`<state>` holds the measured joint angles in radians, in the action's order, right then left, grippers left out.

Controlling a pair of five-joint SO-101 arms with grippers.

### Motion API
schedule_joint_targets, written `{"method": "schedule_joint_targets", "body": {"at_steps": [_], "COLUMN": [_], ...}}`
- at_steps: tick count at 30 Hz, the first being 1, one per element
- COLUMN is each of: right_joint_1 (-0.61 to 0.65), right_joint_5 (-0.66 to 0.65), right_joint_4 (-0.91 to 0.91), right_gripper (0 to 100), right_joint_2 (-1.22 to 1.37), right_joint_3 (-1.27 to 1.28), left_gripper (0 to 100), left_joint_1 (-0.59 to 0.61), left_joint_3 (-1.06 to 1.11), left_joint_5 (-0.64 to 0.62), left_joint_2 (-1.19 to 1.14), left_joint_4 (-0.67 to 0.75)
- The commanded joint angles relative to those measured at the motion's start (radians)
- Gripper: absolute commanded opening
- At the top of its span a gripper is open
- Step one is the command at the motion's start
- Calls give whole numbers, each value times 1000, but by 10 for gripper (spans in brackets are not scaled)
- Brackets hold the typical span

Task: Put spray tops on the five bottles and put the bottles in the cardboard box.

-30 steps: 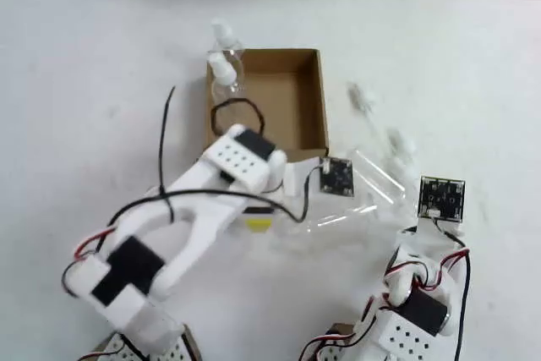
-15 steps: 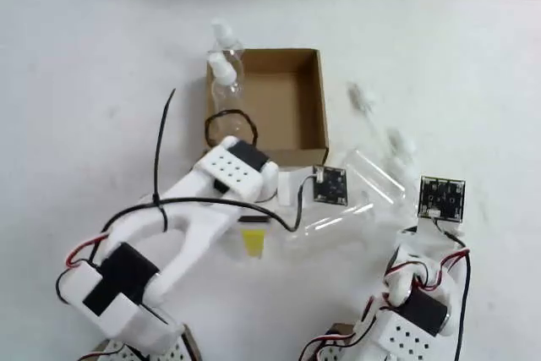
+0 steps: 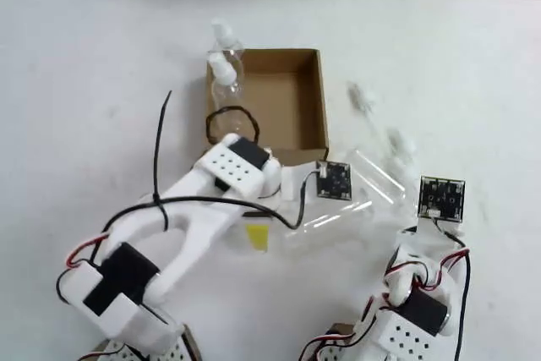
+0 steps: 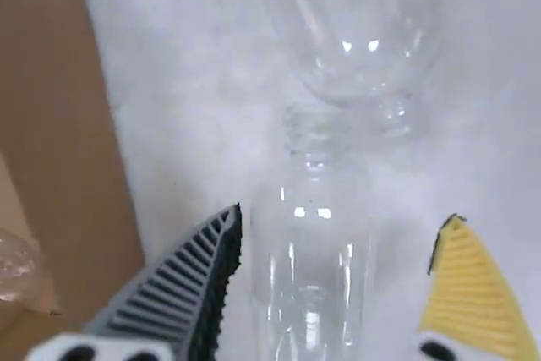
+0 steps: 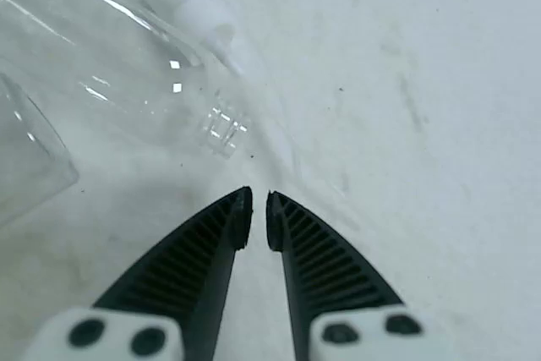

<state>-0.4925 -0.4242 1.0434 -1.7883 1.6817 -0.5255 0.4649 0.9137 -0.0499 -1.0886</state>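
The cardboard box (image 3: 308,103) lies open at the table's middle, with two capped clear bottles (image 3: 224,73) at its far left corner. My left gripper (image 4: 347,217) is open just in front of the box, its yellow fingertip (image 3: 256,237) low over the table. An uncapped clear bottle (image 4: 313,285) lies between its fingers, neck pointing away toward a second bottle (image 4: 355,31). My right gripper (image 5: 255,219) is shut on nothing, low over the table, close to the neck of another lying bottle (image 5: 110,48). Loose white spray tops (image 3: 362,99) lie right of the box.
The box wall (image 4: 51,166) runs close beside the left gripper's grey finger (image 4: 211,285). A black cable (image 3: 161,150) loops over the left arm. Clear bottles (image 3: 376,171) crowd the space between the two arms. White tabletop (image 3: 473,82) lies bare at the right.
The left gripper drew back a little toward the table's front edge, then eased slightly back toward the box. The right arm has kept still.
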Motion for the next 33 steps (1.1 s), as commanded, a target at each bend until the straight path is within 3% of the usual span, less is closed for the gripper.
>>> {"method": "schedule_joint_targets", "body": {"at_steps": [1, 9, 29, 33], "right_joint_1": [1, 1, -4, -4], "right_joint_5": [-9, -9, -9, -9], "right_joint_4": [7, 7, 7, 7], "right_gripper": [15, 15, 15, 15], "right_joint_2": [-12, -12, -12, -12], "right_joint_3": [8, 8, 8, 8], "left_gripper": [347, 347, 346, 261], "left_joint_1": [-13, -2, -2, -5], "left_joint_3": [-44, -74, -60, -34], "left_joint_5": [-2, -2, -68, -61], "left_joint_2": [22, -107, -119, -117], "left_joint_4": [43, 58, 98, 104]}}
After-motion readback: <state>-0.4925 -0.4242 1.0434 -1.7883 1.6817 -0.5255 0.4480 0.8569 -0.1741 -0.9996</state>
